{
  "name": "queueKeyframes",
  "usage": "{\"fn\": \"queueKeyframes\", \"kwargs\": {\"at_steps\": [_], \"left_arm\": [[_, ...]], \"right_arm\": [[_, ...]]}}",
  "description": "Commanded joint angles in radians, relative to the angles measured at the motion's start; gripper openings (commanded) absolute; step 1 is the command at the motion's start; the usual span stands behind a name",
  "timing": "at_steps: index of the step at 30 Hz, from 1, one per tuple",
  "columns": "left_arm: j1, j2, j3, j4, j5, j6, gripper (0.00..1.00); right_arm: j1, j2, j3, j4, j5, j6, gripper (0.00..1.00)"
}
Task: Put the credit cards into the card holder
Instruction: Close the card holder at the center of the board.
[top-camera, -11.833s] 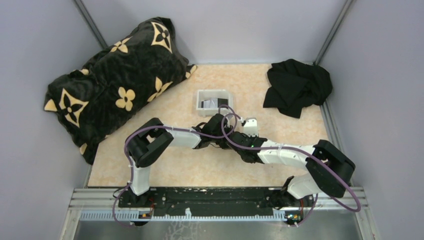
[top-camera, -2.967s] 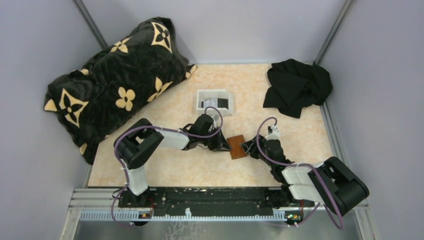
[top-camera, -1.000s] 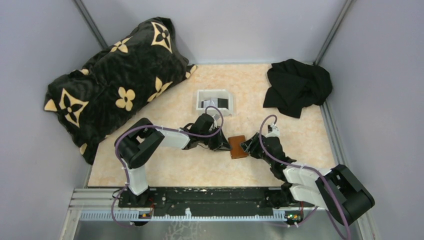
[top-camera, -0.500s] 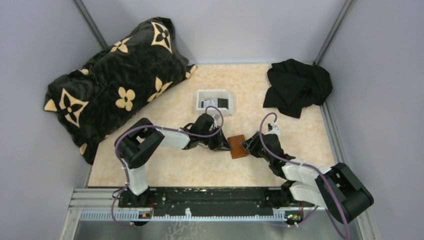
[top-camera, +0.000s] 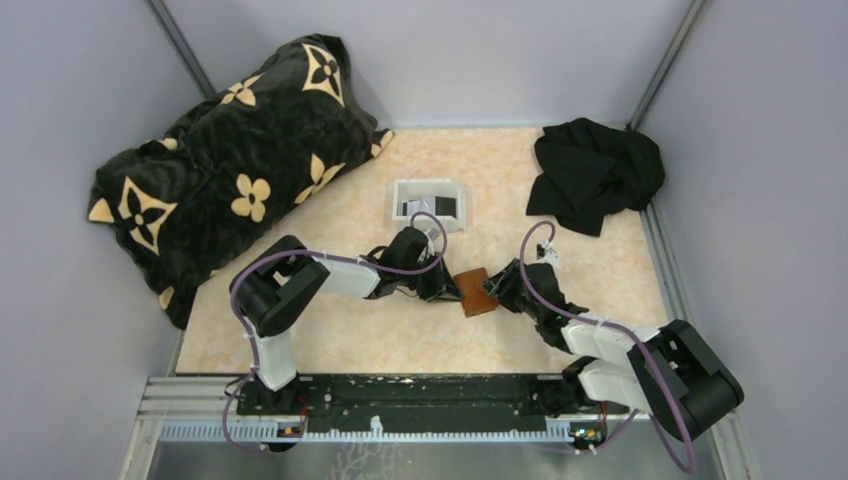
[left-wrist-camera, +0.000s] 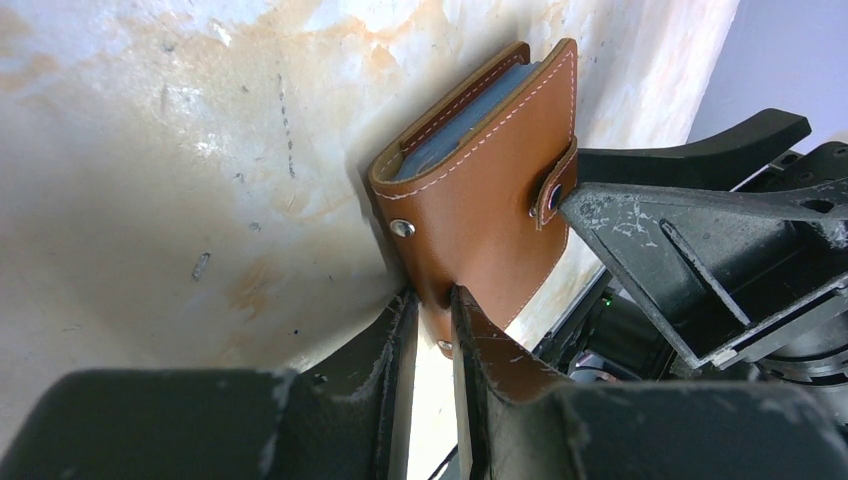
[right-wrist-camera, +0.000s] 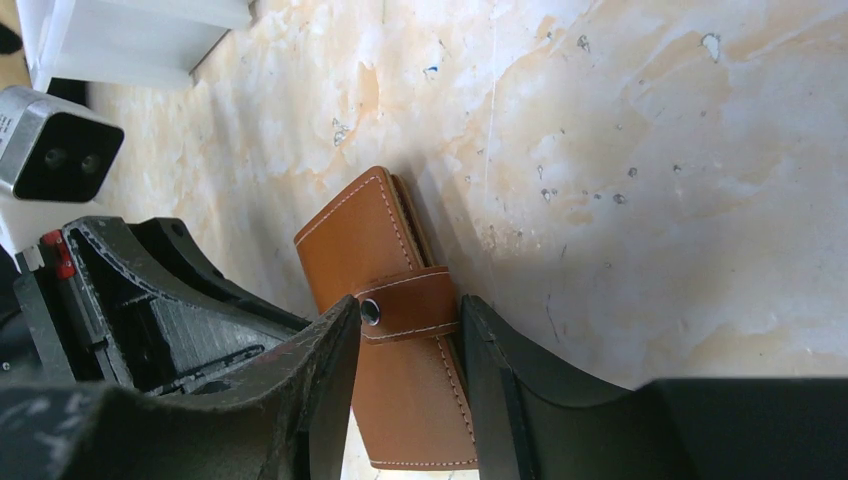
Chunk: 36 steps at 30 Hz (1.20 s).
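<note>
The card holder (top-camera: 475, 292) lies closed on the marbled tabletop (top-camera: 380, 340), just below the centre of the top view, between the two arms. The left claw (top-camera: 447, 288) comes at it from the left of the frame. In the left wrist view this claw (left-wrist-camera: 430, 325) is pressed nearly together, pinching the lower corner of the card holder (left-wrist-camera: 480, 190), whose stitched brown cover rises toward the upper right with grey-blue layers showing between its leaves.

The right claw (top-camera: 500, 287) meets the holder from the right of the frame. In the right wrist view the claw (right-wrist-camera: 410, 303) brackets the snap strap, one finger against each end, pinching it across the card holder (right-wrist-camera: 360, 235).

Above them in the top view, the credit cards (top-camera: 445, 207) show as dark flat shapes inside a white tray (top-camera: 428, 183). A black flowered blanket (top-camera: 230, 150) fills the upper left, and a black cloth (top-camera: 595, 172) lies at the upper right.
</note>
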<state>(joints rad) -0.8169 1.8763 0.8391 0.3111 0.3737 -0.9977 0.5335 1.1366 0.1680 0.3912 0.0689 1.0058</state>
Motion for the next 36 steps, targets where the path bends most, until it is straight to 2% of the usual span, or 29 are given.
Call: {"fn": "queueKeyframes", "kwargs": {"at_steps": [1,17,36], "left_arm": [[-0.004,0.068,-0.021,-0.091,-0.069,0.051,0.26],[-0.003,0.099,-0.013,-0.081,-0.052,0.057,0.26],[0.001,0.086,0.015,-0.114,-0.072,0.062,0.26]], "right_arm": [[-0.004,0.050,0.034,-0.097,0.013,0.016,0.43],[-0.004,0.157,0.091,-0.138,-0.013,-0.017,0.43],[-0.004,0.118,0.014,-0.158,-0.066,-0.078,0.41]]}}
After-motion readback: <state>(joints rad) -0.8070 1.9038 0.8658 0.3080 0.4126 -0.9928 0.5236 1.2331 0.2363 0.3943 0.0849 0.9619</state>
